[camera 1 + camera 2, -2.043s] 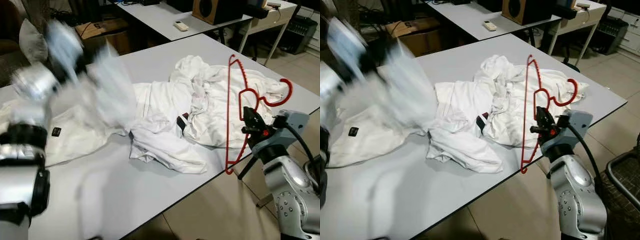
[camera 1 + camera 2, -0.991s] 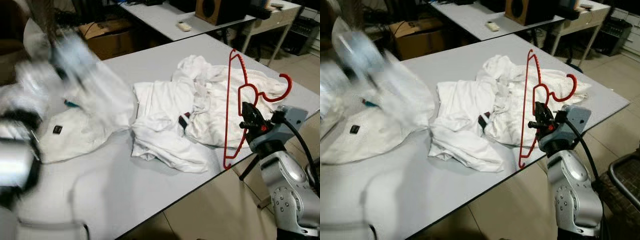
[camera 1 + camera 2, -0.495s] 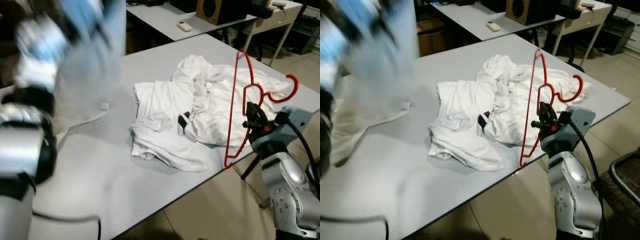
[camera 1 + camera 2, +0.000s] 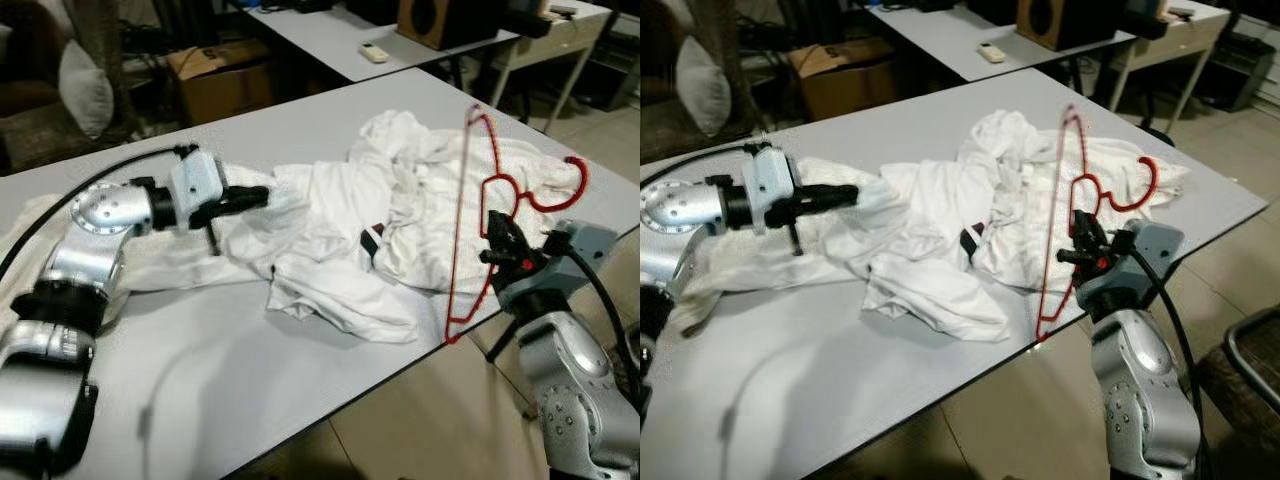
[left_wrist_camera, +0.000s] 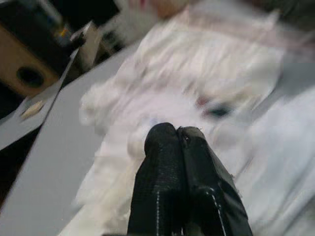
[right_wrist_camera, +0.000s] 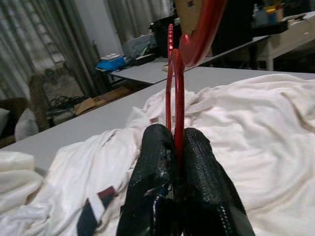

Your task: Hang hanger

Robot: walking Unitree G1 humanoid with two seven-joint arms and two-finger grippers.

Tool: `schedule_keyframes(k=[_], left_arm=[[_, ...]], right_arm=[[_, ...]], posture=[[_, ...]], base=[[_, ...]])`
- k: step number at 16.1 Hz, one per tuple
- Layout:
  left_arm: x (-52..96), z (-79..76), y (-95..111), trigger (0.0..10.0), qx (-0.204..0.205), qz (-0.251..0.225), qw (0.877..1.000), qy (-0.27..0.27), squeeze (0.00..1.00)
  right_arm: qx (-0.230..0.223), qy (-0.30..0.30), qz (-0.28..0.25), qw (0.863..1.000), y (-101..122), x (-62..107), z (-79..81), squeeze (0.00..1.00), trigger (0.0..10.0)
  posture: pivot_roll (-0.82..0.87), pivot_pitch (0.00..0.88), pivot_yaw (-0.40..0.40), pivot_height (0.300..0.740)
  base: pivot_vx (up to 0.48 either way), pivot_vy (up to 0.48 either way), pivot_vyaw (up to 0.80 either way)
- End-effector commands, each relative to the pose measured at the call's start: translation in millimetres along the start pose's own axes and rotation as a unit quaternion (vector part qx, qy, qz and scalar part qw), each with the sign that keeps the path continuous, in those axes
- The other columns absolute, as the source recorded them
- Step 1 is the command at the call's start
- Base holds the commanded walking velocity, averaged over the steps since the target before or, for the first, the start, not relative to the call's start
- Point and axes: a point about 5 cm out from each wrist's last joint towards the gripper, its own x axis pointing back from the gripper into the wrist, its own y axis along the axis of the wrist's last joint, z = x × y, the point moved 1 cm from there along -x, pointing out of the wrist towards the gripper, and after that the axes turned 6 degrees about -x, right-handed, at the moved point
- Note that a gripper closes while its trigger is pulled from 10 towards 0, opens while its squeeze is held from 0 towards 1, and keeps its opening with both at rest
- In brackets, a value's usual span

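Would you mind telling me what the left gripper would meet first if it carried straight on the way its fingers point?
Most likely the white clothes. The left gripper, shut, lies low over the table pointing at the heap, its tips already at the fabric's edge. Whether it is touching cannot be told.

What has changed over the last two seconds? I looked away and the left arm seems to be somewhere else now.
The left gripper, earlier swinging high with a white garment, has come down low over the table, fingers shut, the cloth spread by the white clothes pile. The right gripper still holds the red hanger upright at the table's near edge. The pile stayed put.
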Motion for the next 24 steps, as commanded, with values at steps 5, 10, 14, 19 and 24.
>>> schedule_keyframes(k=[5, 10, 14, 19, 24], left_arm=[[-14.0, -18.8, 35.9, 10.0, 0.100, -0.111, 0.989, -0.014, 1.00], [20.4, -2.5, 4.5, 10.0, 0.143, 0.008, 0.984, 0.102, 1.00], [34.7, -35.0, -34.6, 10.0, 0.183, 0.149, 0.970, 0.051, 1.00], [22.3, -47.1, -53.2, 10.0, 0.375, 0.125, 0.908, 0.139, 0.00], [29.3, -51.7, -75.0, 10.0, 0.368, 0.205, 0.883, 0.208, 0.00]], right_arm=[[0.007, 0.004, 0.004, 1.000, 1.6, 1.3, -1.0, 0.00, 10.0], [0.011, -0.003, 0.004, 1.000, 4.2, 2.8, -6.8, 0.00, 10.0], [0.011, -0.004, 0.007, 1.000, 3.1, 3.4, -6.7, 0.00, 10.0], [0.008, -0.002, 0.010, 1.000, 1.7, 3.3, -5.0, 0.00, 10.0], [0.011, -0.004, 0.009, 1.000, 2.9, 3.6, -5.5, 0.00, 10.0]], posture=[[-0.18, 0.000, 0.039, 0.740], [-0.19, 0.000, 0.035, 0.740], [-0.18, 0.000, 0.034, 0.740], [-0.18, 0.000, 0.034, 0.740], [-0.19, 0.000, 0.038, 0.740]], base=[[0.000, 0.000, 0.00], [0.000, 0.000, 0.00], [0.000, 0.000, 0.00], [0.000, 0.000, 0.00], [0.000, 0.000, 0.00]])
